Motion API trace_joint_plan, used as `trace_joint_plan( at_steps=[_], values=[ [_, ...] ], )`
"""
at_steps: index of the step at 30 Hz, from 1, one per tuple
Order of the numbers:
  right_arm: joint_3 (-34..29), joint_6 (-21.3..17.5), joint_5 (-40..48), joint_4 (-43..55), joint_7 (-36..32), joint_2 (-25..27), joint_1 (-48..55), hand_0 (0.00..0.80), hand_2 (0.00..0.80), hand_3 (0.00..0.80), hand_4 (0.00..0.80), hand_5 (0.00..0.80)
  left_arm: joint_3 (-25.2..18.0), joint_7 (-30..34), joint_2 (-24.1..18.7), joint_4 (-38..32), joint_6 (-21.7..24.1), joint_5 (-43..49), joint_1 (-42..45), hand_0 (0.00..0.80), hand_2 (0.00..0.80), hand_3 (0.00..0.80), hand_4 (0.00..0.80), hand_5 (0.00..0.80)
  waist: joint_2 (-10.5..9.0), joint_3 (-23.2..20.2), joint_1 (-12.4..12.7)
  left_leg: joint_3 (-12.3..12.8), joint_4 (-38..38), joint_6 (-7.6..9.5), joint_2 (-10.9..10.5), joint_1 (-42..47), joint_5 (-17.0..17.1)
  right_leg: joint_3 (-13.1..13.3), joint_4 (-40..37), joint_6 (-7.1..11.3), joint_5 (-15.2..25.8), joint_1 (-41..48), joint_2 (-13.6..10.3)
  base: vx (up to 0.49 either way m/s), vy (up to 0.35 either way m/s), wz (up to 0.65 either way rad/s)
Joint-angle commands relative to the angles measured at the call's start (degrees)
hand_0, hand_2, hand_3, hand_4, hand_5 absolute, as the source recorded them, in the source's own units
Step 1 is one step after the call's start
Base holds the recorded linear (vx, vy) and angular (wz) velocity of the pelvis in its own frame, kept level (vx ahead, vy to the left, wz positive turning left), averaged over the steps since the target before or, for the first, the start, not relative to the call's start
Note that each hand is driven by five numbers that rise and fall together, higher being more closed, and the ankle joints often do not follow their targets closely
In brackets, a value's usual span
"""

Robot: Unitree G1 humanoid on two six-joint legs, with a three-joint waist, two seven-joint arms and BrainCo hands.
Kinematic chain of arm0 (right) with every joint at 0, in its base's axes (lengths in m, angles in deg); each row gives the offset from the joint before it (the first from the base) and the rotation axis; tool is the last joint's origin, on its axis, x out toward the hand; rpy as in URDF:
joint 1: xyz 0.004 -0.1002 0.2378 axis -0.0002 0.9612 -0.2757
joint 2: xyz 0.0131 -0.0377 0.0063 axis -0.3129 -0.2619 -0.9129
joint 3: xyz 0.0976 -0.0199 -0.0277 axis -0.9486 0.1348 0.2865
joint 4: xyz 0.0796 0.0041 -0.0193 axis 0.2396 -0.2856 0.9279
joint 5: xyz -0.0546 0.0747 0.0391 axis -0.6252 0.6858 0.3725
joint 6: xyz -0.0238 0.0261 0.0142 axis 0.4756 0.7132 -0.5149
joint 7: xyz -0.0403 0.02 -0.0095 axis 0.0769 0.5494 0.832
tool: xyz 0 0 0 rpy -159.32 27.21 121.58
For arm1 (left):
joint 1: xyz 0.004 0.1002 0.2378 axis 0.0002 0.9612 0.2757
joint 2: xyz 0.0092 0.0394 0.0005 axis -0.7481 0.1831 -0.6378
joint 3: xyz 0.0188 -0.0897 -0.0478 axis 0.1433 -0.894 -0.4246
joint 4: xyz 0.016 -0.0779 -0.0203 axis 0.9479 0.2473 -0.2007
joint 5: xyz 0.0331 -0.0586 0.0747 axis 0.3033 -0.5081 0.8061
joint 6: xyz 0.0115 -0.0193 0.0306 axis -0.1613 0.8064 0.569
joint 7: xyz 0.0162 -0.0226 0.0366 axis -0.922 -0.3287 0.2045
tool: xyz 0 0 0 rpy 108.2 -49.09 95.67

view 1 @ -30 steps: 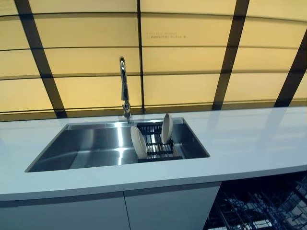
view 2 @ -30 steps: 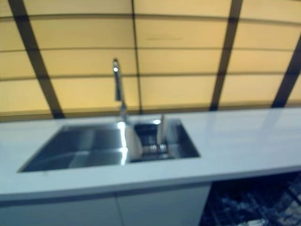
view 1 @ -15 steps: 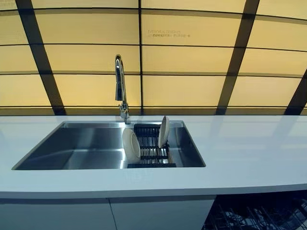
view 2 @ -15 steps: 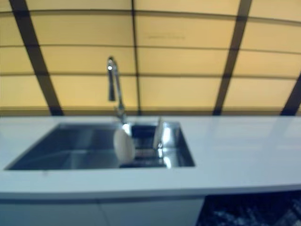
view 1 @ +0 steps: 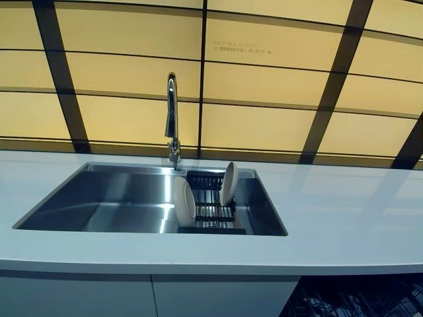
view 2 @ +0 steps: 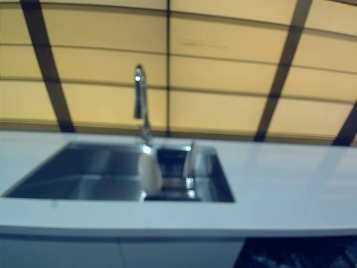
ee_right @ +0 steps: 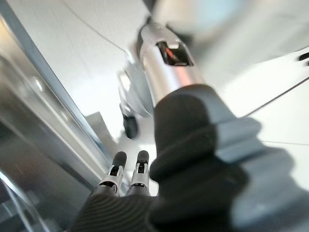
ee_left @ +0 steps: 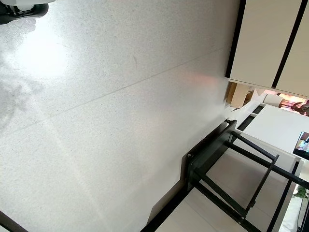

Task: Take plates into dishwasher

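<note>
Since the earlier frames the whole picture shifts: the head camera moves, while the plates, rack and sink keep their places relative to one another. The view is now more level and the sink (view 1: 99, 205) sits slightly farther left.

Two plates stand on edge in a dark rack (view 1: 210, 211) at the 3 o'clock end of the sink. The front plate (view 1: 184, 202) leans at the 9 o'clock side of the rack; the back plate (view 1: 229, 183) stands toward 1 o'clock, well apart from the first. They are upright because the rack wires hold them, which leaves their rims free for a grasp from above. The tap (view 1: 172, 115) rises at 12 o'clock, just behind the rack.

The dishwasher (view 1: 357, 300) is open below the desk (view 1: 344, 218) at 5 o'clock, its wire basket partly seen, so I judge the carry will be short.

No hand reaches the plates yet. The right hand (ee_right: 126, 179) shows only in its wrist view, with fingers (ee_right: 140, 166) extended and holding nothing. The left hand shows in no view; its wrist camera sees mostly floor (ee_left: 96, 121).

I judge the task is not yet begun.
</note>
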Motion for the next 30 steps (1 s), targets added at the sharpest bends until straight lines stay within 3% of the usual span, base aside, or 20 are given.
trace_joint_plan(
  at_steps=[1,8,15,25,30],
  values=[
    [0.8,2.4,6.9,11.7,-6.0,-2.3,-11.2,0.000,0.000,0.000,0.000,0.000,-0.9,0.3,-1.3,1.8,-0.2,0.2,-4.5,0.000,0.000,0.000,0.000,0.000,-2.39,2.3,0.9,1.1,0.2,4.50,-4.1,0.5,-1.9,0.8,0.2,5.50,3.3,-1.3,-3.9,0.009,0.040,-0.16],
    [-2.9,5.9,16.2,22.1,-14.6,0.9,-12.5,0.000,0.000,0.000,0.000,0.000,-2.3,0.6,-1.4,2.6,0.4,1.2,-3.9,0.000,0.000,0.000,0.000,0.000,-2.42,2.0,0.4,1.9,0.2,4.50,-4.0,0.8,-2.2,0.9,0.2,5.70,3.2,-1.1,-4.3,0.009,0.012,0.00],
    [-6.5,9.5,27.4,29.8,-18.6,2.9,-15.4,0.000,0.000,0.000,0.000,0.000,-2.8,0.5,-1.1,3.6,1.3,1.3,-3.1,0.000,0.000,0.000,0.000,0.000,-2.47,1.2,0.2,2.6,0.2,4.40,-4.1,1.1,-2.4,1.1,0.1,5.68,2.8,-0.6,-4.5,0.008,0.029,-0.06],
    [-9.8,15.9,41.0,36.6,-18.6,2.9,-20.3,0.000,0.000,0.000,0.000,0.000,-2.6,0.3,-0.7,4.6,2.3,0.9,-2.6,0.000,0.000,0.000,0.000,0.000,-2.49,0.4,0.4,3.1,0.2,4.36,-4.1,1.3,-2.7,1.4,0.1,5.61,2.3,-0.3,-4.6,-0.001,0.010,-0.03],
    [-13.1,18.4,52.2,37.6,-14.0,1.6,-23.4,0.000,0.000,0.000,0.000,0.000,-2.2,0.4,-0.6,5.4,2.9,1.0,-2.2,0.000,0.000,0.000,0.000,0.000,-2.60,-0.1,0.6,3.4,0.2,4.20,-3.9,1.5,-2.9,1.4,0.1,5.59,2.0,0.1,-4.6,0.000,0.000,0.00]
  ],
)
